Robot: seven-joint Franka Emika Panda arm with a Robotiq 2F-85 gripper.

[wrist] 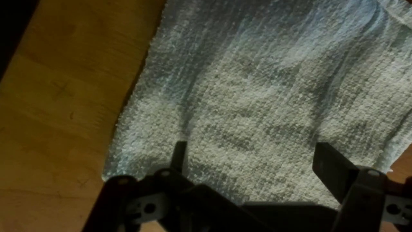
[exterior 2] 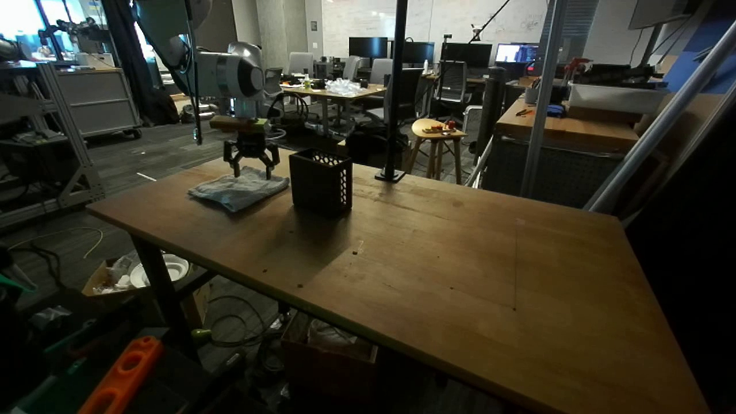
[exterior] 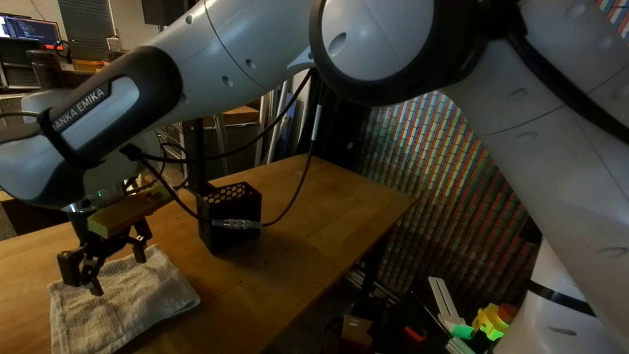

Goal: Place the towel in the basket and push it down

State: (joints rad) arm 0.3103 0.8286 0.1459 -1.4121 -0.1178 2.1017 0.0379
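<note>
Saw the hand (exterior: 118,273) pointing down above the towel (exterior: 125,307) in both exterior views, released, with fingers (wrist: 334,170) spread wide apart over it. Could not tell touching from slight clearance between fingers and towel. Found the towel lying spread out, roughly rectangular and rumpled, on the wooden surface (exterior 2: 437,270), outside the basket (exterior: 233,209), light grey with a bluish cast in places. Looked down on it in the wrist view and picked out long soft creases, a slanting edge against the bare surface, and both fingers dark against the weave. Found the basket upright on the same surface, black, perforated, near the towel and standing apart from it by a strip of wood. Noticed a silver cable connector (exterior: 237,224) crossing in front of the basket in an exterior view, and a yellowish-brown block (exterior: 115,219) just above the hand on the pale arm (exterior: 231,44). Made out also a black post (exterior 2: 397,98) rising from the surface near the basket, dark monitors (exterior 2: 368,48) farther back across the room, an orange piece (exterior 2: 121,379) low in the foreground, and a many-coloured panel (exterior: 432,157) beyond the edge of the surface.
</note>
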